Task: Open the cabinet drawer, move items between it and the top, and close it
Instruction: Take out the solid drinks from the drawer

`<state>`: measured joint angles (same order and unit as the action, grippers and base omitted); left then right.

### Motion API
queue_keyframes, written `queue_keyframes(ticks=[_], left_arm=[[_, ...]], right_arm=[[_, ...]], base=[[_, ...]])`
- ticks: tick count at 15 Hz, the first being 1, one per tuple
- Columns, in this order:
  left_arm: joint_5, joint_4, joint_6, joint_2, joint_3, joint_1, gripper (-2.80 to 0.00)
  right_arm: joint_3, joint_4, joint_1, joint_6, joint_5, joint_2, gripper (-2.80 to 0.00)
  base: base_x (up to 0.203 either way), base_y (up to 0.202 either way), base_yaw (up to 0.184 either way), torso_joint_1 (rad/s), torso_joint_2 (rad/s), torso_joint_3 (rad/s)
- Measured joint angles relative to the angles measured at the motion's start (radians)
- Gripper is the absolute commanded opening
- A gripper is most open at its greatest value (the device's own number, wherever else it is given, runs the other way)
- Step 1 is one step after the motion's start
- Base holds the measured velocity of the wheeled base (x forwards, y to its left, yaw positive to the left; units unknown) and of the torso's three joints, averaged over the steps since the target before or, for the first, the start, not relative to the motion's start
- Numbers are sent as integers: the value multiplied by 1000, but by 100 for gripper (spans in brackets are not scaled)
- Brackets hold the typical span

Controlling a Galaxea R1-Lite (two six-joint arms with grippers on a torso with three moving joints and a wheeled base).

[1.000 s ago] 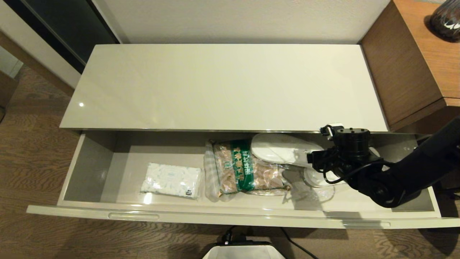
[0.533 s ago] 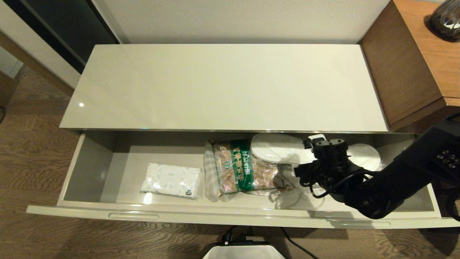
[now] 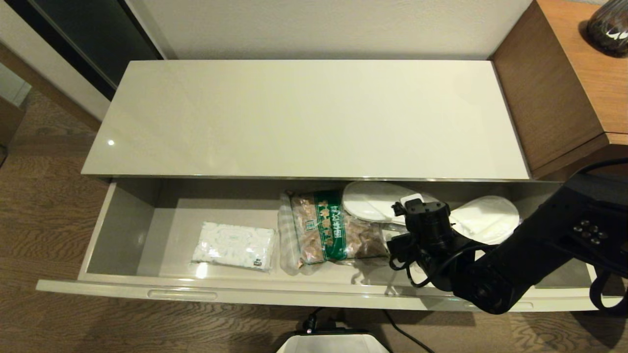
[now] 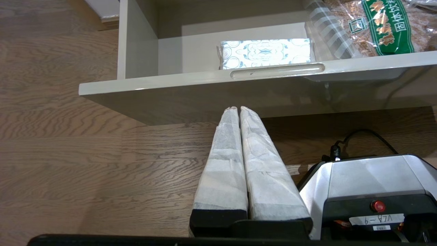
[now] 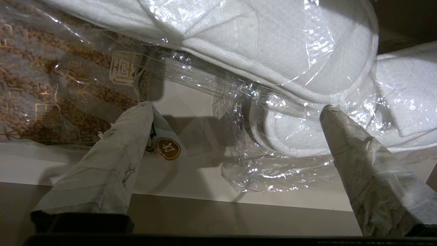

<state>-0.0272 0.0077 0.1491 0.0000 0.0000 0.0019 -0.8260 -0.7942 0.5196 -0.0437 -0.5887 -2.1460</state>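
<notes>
1. Right now the drawer (image 3: 122,230) is pulled out wide, below the long shiny cabinet top (image 3: 304,117).
2. Inside the drawer, a tissue pack (image 3: 234,246) lies flat toward the left side.
3. Next to it, near the middle, lies a snack bag (image 3: 328,228) with a green band.
4. White slippers (image 3: 373,202) in clear wrap lie to the right of the snack bag, near the back of the drawer, and they touch the bag.
5. From the right side, the right gripper (image 5: 235,130) reaches down into the drawer, above the spot where the snack bag and slippers meet.
6. Its two fingers (image 5: 362,164) are spread far apart and hold nothing.
7. One finger is by the corner of the snack bag, and the other is by the crinkly wrap of the slippers.
8. Low down by the wood floor (image 4: 68,153), in front of the drawer, the left gripper (image 4: 239,108) is pressed closed with nothing in it.
9. A brown wooden unit (image 3: 564,83) stands to the right of the cabinet.
</notes>
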Motion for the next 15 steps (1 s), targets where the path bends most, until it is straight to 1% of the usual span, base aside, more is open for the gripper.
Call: queue_keyframes(ticks=[4,6,8,10,12,14,15], left_arm=[[0,0,0,0,0,0,-280],[0,0,0,0,0,-1,-280],[0,0,1,0,0,-1,-280],[0,0,0,0,0,-1,-280],[0,0,0,0,0,0,-280],[0,0,1,0,0,0,-280],[0,1,0,0,0,0,-280]], right_arm=[[11,-1,-20,0,2,25,0],[8,14,-41,2,15,59,0],[2,43,-64,10,31,110,0],[0,103,-86,42,66,189,0],[-9,235,-99,118,123,298,0],[-44,417,-104,229,192,405,0],[-73,520,-104,299,218,458,0]], base=[[0,0,0,0,0,0],[0,0,0,0,0,0],[0,0,0,0,0,0],[0,0,0,0,0,0],[0,0,0,0,0,0],[0,0,0,0,0,0],[0,0,0,0,0,0]])
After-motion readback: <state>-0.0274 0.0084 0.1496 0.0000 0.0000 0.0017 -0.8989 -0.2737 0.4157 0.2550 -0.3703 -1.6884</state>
